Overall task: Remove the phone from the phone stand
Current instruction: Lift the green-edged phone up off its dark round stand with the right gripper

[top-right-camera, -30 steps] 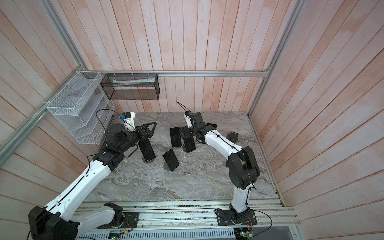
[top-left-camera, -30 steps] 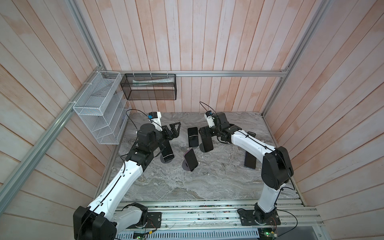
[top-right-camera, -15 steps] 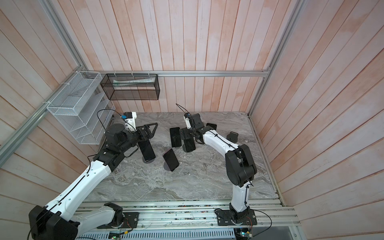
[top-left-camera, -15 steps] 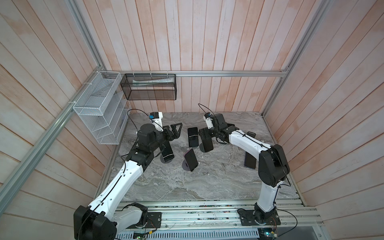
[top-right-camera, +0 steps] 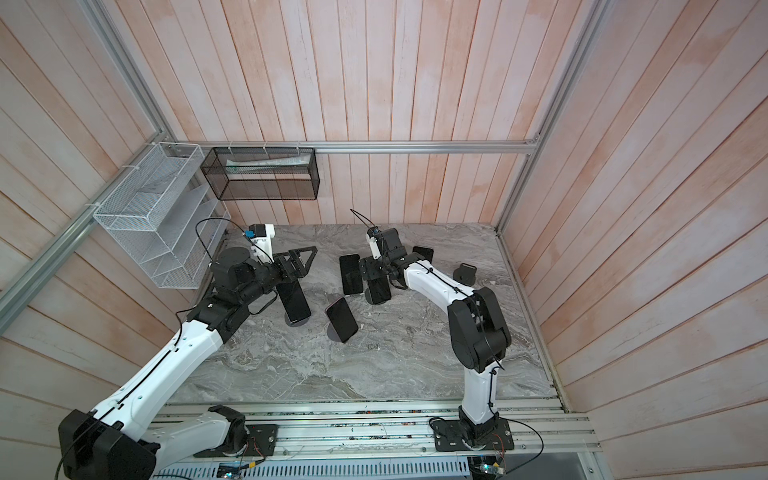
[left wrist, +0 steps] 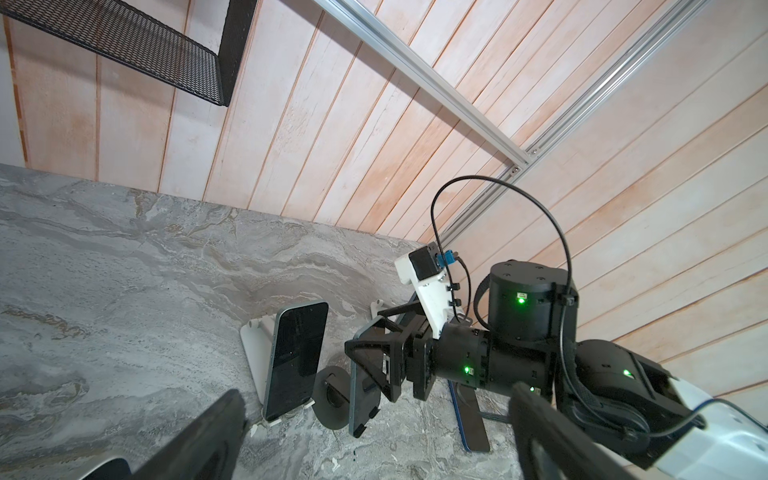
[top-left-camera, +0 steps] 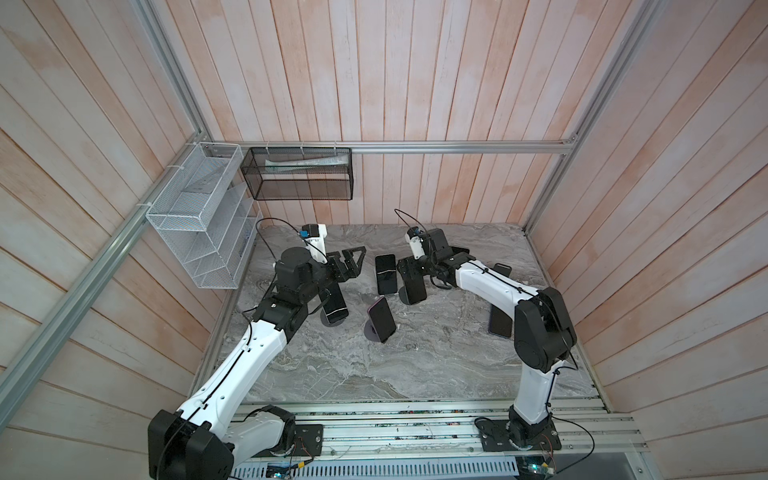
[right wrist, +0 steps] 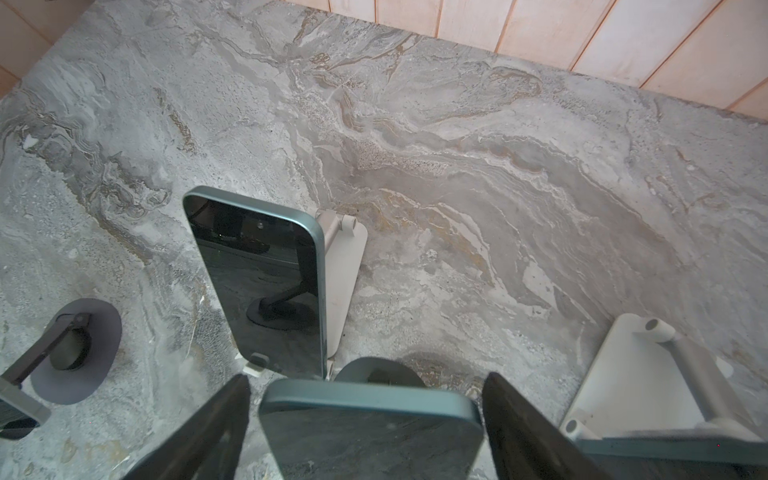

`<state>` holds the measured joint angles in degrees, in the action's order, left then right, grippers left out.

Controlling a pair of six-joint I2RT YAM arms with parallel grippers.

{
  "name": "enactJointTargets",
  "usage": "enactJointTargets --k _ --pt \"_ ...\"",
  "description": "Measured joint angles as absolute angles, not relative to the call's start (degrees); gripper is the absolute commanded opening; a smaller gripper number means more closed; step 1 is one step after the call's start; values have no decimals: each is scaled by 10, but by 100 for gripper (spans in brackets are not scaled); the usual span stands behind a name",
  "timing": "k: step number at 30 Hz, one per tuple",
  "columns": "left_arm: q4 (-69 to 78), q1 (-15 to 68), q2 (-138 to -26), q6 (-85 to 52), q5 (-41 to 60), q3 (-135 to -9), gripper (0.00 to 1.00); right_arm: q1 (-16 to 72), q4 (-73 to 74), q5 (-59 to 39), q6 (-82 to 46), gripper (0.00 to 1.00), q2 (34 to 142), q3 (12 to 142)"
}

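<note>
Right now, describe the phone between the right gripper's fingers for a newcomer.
Start at the back middle of the marble table, where the right gripper reaches in. The phone between its open fingers stands on a round black base; the neighbouring phone leans on a white stand.

High stereo pair, two wrist close-ups

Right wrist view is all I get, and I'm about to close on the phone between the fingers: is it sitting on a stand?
Observer: Yes; the left wrist view shows the phone propped up on a stand with a round dark base.
Operator: Is the left gripper in my way?
Observer: No; in both top views the left gripper hangs open off to the left, with another propped phone between it and yours.
</note>
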<state>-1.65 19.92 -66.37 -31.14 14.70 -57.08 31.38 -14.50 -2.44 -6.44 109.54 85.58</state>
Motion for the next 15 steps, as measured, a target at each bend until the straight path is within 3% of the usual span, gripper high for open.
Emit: enactJointTargets --k 15 --pt "-16 199 -664 -311 148 -571 100 315 -132 -20 -66 84 1100 856"
